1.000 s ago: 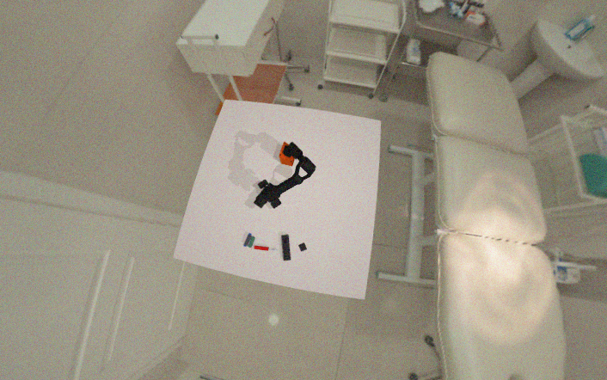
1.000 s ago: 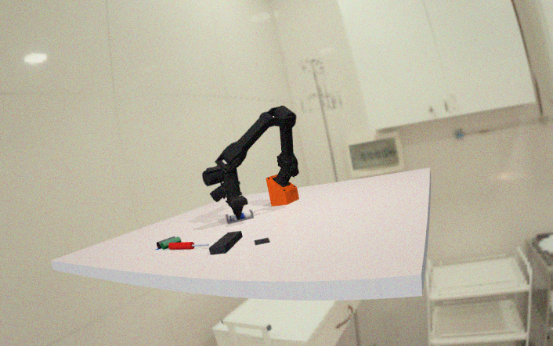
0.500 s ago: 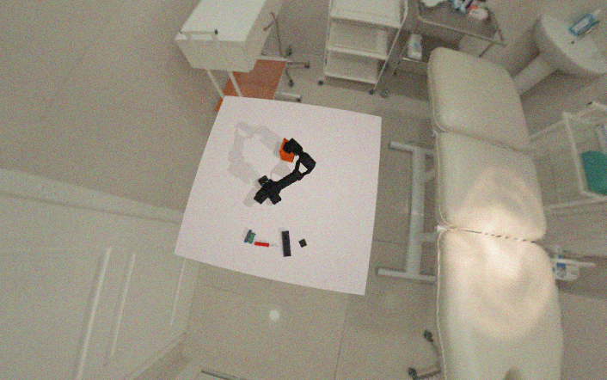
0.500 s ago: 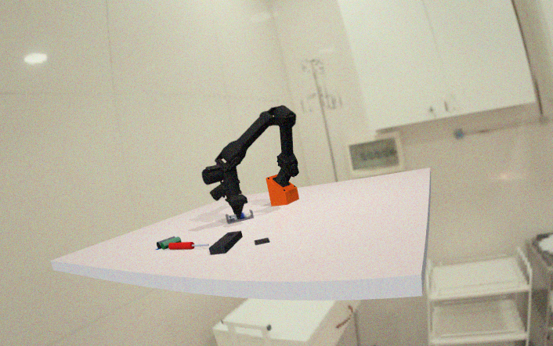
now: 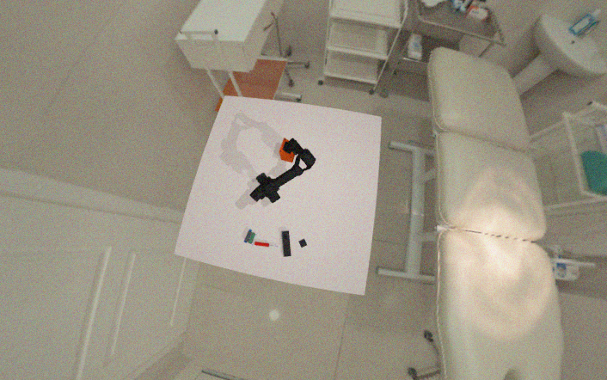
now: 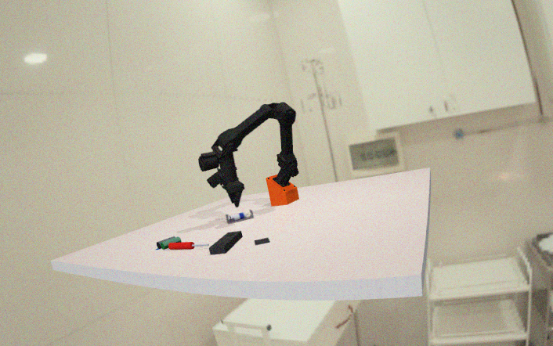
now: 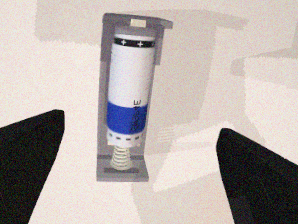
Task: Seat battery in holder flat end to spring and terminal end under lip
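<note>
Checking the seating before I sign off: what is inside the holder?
The battery lies along the holder, blue end on the spring, banded end at the lip. The holder's floor beneath is covered.
</note>
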